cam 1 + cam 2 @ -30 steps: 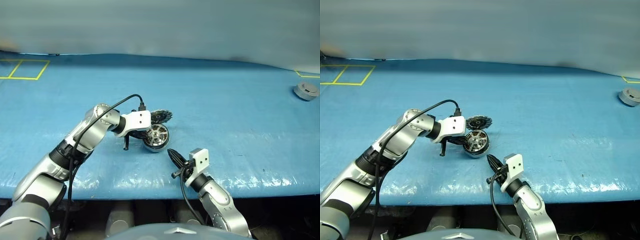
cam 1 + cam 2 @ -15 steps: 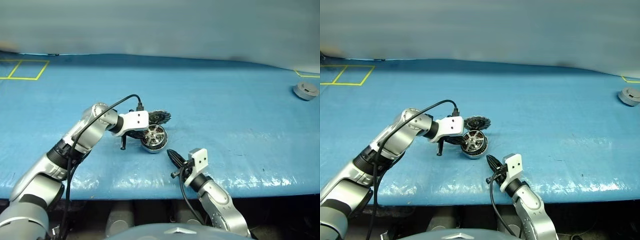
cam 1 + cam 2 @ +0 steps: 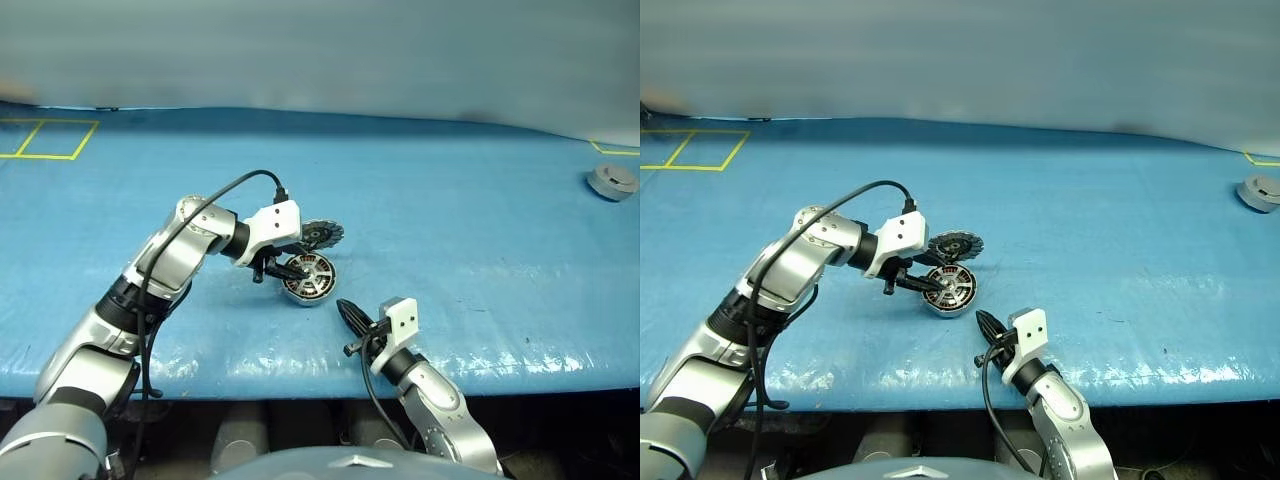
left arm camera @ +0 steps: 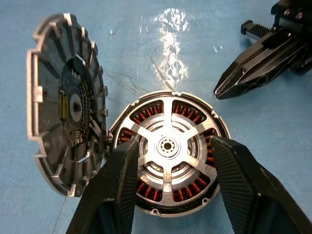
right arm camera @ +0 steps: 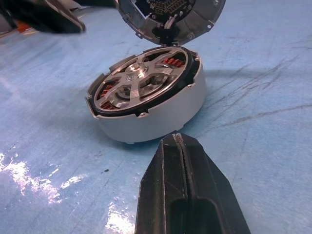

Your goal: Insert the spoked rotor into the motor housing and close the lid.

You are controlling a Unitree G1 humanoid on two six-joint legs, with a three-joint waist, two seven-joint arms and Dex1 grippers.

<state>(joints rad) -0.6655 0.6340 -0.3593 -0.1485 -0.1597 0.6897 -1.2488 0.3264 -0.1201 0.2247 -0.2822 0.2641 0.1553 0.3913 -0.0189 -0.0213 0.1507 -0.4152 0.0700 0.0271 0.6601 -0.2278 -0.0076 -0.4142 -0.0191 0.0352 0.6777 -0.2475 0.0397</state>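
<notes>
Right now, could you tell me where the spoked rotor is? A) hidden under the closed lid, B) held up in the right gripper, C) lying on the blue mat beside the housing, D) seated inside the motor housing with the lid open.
D: the spoked rotor sits flat over the copper windings inside the motor housing, and the lid stands open beside it.

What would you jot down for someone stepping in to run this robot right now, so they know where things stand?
Left claw: open, its two fingers above the motor housing, gripping nothing.
Right claw: shut, empty, pointing at the housing from just in front of it.
Spoked rotor: lying in the housing, over the copper windings.
Lid: swung open, standing up from the housing's edge.
The housing stands on the blue table.
Done: rotor appears inserted.
Left: fold the lid down over the housing.
</notes>
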